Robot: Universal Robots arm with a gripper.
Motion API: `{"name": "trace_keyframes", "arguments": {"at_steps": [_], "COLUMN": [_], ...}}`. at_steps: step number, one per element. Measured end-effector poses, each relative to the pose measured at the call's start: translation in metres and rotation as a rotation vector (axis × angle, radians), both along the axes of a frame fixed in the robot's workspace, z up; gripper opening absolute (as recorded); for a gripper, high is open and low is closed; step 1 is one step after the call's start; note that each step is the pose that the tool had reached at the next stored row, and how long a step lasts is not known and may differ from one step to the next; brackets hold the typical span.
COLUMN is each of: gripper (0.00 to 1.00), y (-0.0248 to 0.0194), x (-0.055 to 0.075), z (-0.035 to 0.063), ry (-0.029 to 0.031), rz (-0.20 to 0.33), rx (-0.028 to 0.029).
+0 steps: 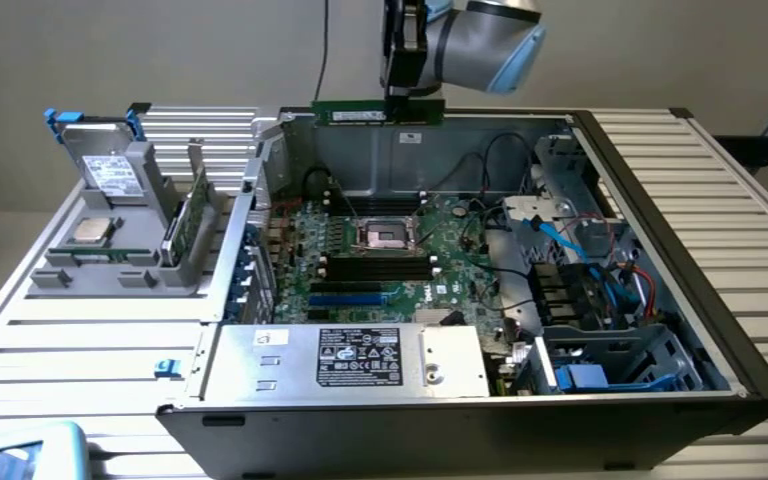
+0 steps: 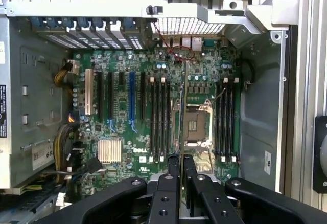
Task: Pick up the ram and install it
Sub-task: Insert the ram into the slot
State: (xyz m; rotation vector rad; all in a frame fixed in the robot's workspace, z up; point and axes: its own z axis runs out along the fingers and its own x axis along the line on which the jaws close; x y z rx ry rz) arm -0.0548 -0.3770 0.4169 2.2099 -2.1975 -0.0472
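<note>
Gripper [image 1: 408,96] clamps the ram [image 1: 373,113] edge-down, clear above the open case [image 1: 651,215]

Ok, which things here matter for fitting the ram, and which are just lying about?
In the job: long flat green ram stick, held by the gripper; black memory slots on the green motherboard.
Lying about: square silver processor chip; silver power supply box.

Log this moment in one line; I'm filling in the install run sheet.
gripper: shut on ram | ram: held level above open computer case | below: motherboard | install: not yet done
</note>
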Motion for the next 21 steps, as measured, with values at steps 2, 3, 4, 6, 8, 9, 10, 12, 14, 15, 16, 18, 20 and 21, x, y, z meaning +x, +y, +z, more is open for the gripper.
{"name": "trace_keyframes", "arguments": {"at_steps": [2,3,4,6,8,9,10,12,14,15,16,18,20,21], "gripper": [0.15,0.15,0.15,0.15,0.15,0.15,0.15,0.15,0.15,0.15,0.15,0.15,0.15,0.15], "y": [-0.0003,-0.0004,-0.0006,-0.0006,-0.0009,-0.0009,-0.0009,-0.0009,-0.001,-0.001,-0.0009,-0.0009,-0.0009,-0.001], "x": [0.001,0.001,0.001,0.001,0.001,0.001,0.001,0.001,0.001,0.001,0.001,0.001,0.001,0.001], "z": [-0.0036,-0.0054,-0.0072,-0.0101,-0.0106,-0.0106,-0.0106,-0.0109,-0.0135,-0.0153,-0.0171,-0.0208,-0.0241,-0.0258], "ry": [0.0004,0.0006,0.0007,0.0007,0.0008,0.0008,0.0008,0.0007,0.0007,0.0007,0.0008,0.0008,0.0008,0.0008], "rz": [0.0,0.0,0.0,0.0,0.0,0.0,0.0,0.0,0.0,0.0,0.0,0.0,0.0,0.0], "rx": [0.0,0.0,0.0,0.0,-0.0001,-0.0001,-0.0002,0.0001,0.0002,0.0001,0.0,-0.0001,-0.0019,-0.0023]}}
